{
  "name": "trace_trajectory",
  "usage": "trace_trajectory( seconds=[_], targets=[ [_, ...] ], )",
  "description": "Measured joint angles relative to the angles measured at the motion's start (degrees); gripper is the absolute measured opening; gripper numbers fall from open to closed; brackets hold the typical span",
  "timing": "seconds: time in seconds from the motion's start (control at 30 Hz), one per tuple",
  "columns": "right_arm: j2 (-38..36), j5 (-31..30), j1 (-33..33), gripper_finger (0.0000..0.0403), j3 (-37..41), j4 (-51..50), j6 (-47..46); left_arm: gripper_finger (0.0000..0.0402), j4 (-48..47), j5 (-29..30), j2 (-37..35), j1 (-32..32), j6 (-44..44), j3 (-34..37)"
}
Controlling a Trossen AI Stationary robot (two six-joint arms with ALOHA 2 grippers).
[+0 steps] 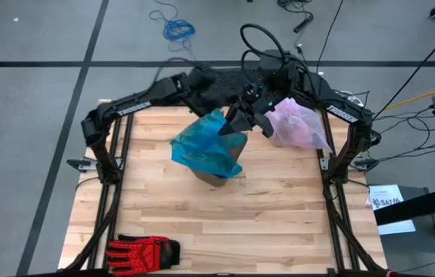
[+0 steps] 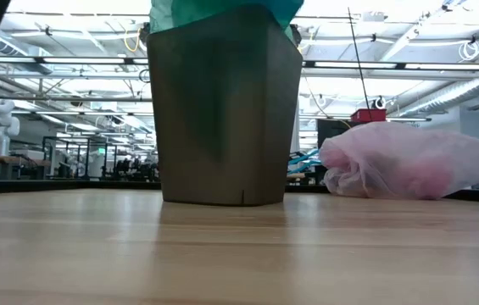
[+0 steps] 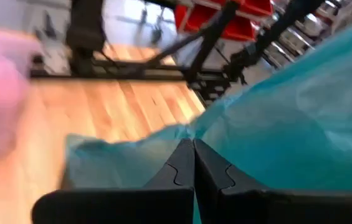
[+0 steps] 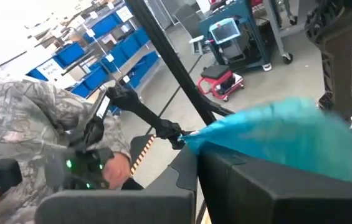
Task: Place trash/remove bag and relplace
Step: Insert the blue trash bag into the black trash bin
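Carefully now: both grippers, left (image 3: pixel 194 163) and right (image 4: pixel 198 163), pinching teal bag (image 1: pixel 205 146) over bin (image 2: pixel 222 119); could slip, tear, tip.

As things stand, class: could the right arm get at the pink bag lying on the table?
Probably not yet. The right tool is shut on the teal bag over the bin. The pink bag lies uncovered beside it, so after releasing, likely yes.
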State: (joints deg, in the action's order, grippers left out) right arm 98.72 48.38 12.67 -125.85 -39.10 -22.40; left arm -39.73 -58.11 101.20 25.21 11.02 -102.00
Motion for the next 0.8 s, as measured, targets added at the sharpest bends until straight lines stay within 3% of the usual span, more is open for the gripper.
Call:
trace_trajectory(
  seconds=[0.17, 0.43, 0.63, 0.8],
  targets=[
    [0.00, 0.02, -0.04, 0.0000, -0.01, 0.32, -0.50, 0.0000, -5.59, 1.57, 3.14, -1.84, 1.17, 0.16],
    [0.00, -0.33, -0.02, 0.0000, -0.01, -1.03, 0.67, 0.0000, -18.75, 15.97, 3.33, -1.62, 7.75, 0.20],
    [0.00, -0.54, 0.09, 0.0000, -0.01, -3.71, 2.91, 0.0000, -17.29, 20.70, 3.29, -1.60, 7.29, 0.89],
    [0.00, -0.74, 0.39, 0.0000, -0.03, -5.61, 3.61, 0.0000, -14.08, 18.16, 0.46, -0.81, 4.43, 0.70]
  ],
)
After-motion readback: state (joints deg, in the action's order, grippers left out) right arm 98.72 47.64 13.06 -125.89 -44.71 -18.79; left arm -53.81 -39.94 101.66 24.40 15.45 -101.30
